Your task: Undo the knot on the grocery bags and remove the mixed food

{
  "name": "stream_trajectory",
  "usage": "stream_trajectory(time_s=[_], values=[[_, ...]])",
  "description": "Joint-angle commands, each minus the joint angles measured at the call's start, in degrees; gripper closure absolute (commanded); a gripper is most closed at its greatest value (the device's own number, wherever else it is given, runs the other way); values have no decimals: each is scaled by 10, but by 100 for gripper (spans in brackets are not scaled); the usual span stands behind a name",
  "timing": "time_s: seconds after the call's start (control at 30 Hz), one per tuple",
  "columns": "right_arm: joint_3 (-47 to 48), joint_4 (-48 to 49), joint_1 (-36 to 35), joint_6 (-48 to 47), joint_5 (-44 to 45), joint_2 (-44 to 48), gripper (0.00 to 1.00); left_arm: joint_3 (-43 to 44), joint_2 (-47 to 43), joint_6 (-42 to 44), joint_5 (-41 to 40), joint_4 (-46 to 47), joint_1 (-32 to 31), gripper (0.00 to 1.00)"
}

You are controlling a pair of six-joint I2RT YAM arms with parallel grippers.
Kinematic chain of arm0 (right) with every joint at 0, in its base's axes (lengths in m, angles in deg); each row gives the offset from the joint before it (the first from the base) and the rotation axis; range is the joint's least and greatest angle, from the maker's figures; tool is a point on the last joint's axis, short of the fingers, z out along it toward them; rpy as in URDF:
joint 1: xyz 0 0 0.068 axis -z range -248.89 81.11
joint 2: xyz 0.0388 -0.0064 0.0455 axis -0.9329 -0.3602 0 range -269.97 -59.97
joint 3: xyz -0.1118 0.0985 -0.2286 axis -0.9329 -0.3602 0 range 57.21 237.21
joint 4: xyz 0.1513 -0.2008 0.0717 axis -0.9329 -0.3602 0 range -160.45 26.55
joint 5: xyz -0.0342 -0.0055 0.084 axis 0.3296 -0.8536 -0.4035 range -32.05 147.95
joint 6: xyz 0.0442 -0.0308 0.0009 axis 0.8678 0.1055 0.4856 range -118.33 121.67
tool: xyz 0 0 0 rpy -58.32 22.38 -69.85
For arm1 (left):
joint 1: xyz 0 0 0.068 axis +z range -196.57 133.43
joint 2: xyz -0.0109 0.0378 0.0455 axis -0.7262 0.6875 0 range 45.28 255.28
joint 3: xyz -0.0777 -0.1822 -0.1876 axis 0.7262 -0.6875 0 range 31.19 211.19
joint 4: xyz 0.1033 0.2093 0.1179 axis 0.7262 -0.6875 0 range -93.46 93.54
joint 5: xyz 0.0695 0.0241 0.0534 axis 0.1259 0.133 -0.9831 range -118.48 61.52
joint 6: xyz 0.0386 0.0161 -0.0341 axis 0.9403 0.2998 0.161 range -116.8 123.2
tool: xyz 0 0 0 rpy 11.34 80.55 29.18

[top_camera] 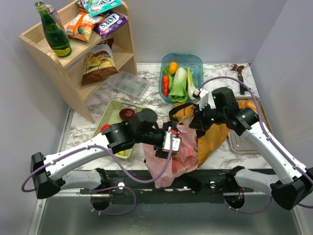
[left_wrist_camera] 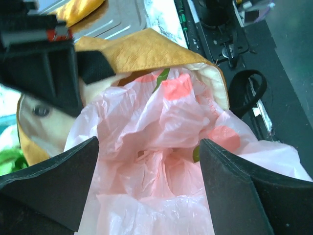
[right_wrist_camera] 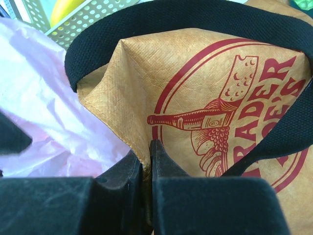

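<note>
My left pincer (left_wrist_camera: 149,164) hung released, fingers either side of the pink bag (left_wrist_camera: 166,117). The bag's crumpled top lay straight ahead between them, though I couldn't tell whether it was tied. My right pincer (right_wrist_camera: 146,149) was clenched on the rim of the tote (right_wrist_camera: 195,88) holding the bag. The left arm was nearer.

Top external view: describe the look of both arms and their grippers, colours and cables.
Left arm and right arm: white shells, black joints, each trailed by a lavender cable. Left gripper and right gripper have matte black, wedge-shaped fingers; a white block with red marks sits at the left wrist.
</note>
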State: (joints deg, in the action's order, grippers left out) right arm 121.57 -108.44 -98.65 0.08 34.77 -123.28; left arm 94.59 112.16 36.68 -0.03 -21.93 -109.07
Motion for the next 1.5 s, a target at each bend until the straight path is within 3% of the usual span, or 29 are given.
stream_trajectory(time_s=[0.0, 0.13, 0.23, 0.3, 0.37, 0.47, 0.57, 0.77, 0.9, 1.07, 1.17, 1.27, 1.33, 1.43, 1.47], values=[[-6, 9, 1, -12, 19, 7, 99, -74, -90, -108, 60, 133, 47, 13], [-4, 5, 1, -12, 20, 10, 99, -25, -134, -173, -52, 8, 128, 9], [-6, 6, 1, -14, 19, 13, 99, -55, -188, -178, -99, -62, 210, 9], [-7, 8, 1, -13, 17, 12, 99, -107, -236, -157, -114, -71, 231, 2], [-6, 11, 2, -13, 15, 10, 99, -143, -260, -142, -73, -101, 232, 3], [-1, 11, 1, -12, 8, 7, 99, -193, -271, -124, 23, -112, 225, 24], [6, 6, 2, -12, 1, 5, 99, -220, -248, -130, -15, -43, 153, 41], [30, -5, 1, -17, -21, -7, 99, -180, -127, -134, -56, 132, 23, 80], [49, -11, 1, -21, -30, -15, 99, -120, 3, -127, -111, 205, -19, 90], [74, -30, 1, -31, -45, -14, 99, -80, 148, -113, -228, 251, -14, 96], [86, -47, 1, -35, -57, -10, 99, -85, 191, -106, -253, 285, 10, 95], [97, -58, 1, -34, -59, -4, 99, -86, 220, -82, -279, 299, 20, 87], [97, -55, 1, -27, -51, 1, 99, -88, 218, -65, -280, 293, 21, 73], [85, -51, 1, -26, -35, 2, 99, -116, 158, -53, -259, 278, 18, 39], [81, -47, 1, -25, -24, 2, 99, -119, 131, -63, -246, 259, 20, 33]])
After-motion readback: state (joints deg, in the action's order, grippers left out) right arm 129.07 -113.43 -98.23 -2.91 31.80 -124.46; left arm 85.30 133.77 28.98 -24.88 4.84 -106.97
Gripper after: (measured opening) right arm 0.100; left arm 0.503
